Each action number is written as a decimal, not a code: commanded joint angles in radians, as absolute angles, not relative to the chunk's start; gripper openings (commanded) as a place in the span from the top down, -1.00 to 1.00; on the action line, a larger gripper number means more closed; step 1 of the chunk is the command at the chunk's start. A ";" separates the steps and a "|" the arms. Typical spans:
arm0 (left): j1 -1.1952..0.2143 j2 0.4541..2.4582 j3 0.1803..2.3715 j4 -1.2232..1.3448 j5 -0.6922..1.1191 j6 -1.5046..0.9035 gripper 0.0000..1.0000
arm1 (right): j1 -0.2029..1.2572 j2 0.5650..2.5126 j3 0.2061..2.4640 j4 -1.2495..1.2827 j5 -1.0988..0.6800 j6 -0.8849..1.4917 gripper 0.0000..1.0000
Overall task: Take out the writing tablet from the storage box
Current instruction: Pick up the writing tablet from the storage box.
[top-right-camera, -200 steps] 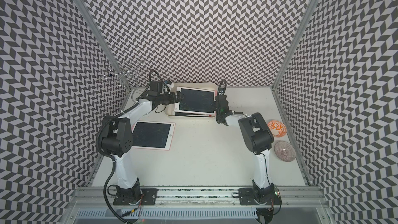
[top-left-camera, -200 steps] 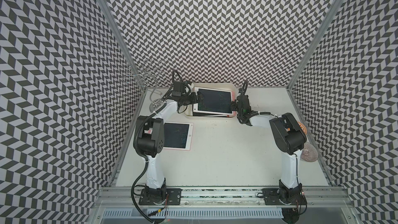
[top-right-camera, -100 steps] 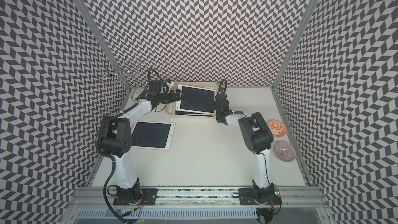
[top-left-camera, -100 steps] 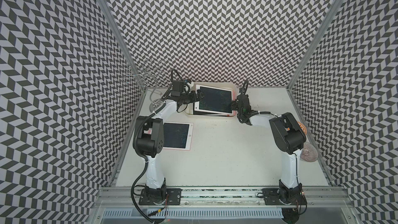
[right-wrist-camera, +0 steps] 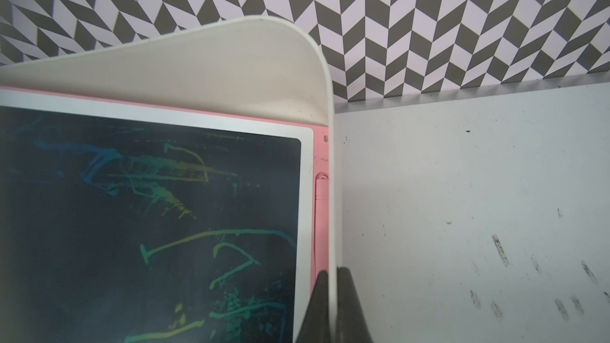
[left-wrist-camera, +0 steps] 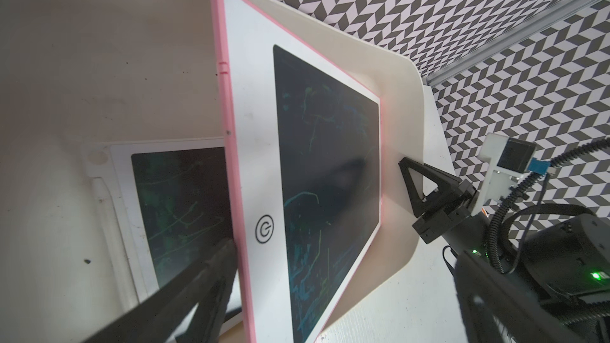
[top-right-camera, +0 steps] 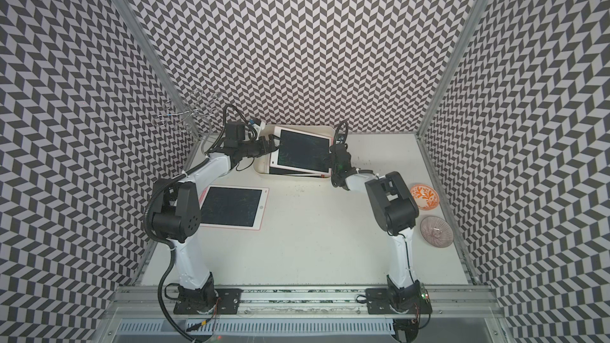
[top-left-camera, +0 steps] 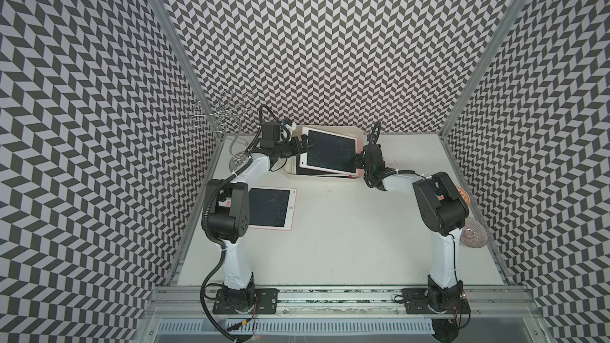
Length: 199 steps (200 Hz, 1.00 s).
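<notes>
Left claw (top-left-camera: 303, 146) is standing fully open at the writing tablet (top-left-camera: 330, 153); right claw (right-wrist-camera: 331, 278) is clamping shut on the storage box (right-wrist-camera: 231, 61) wall.
One finger (left-wrist-camera: 204, 275) of the left claw is reaching under the tablet's pink edge, which is now tilting higher than a second ago. The left claw is gripping nothing yet. The tablet is lying inside the box at upper centre of both top views, over a second tablet (left-wrist-camera: 171, 199). Removal appears to be only beginning.

walls (top-left-camera: 330, 44): grey-white chevron | tabletop (top-left-camera: 346, 242): white, scuffed | corner posts (top-left-camera: 174, 44): aluminium
</notes>
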State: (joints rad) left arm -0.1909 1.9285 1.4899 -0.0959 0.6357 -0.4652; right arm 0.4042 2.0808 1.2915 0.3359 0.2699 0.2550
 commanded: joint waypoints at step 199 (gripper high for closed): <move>-0.185 1.913 1.536 -0.279 0.618 -0.356 -0.64 | 0.422 2.087 1.346 0.490 0.179 0.301 1.00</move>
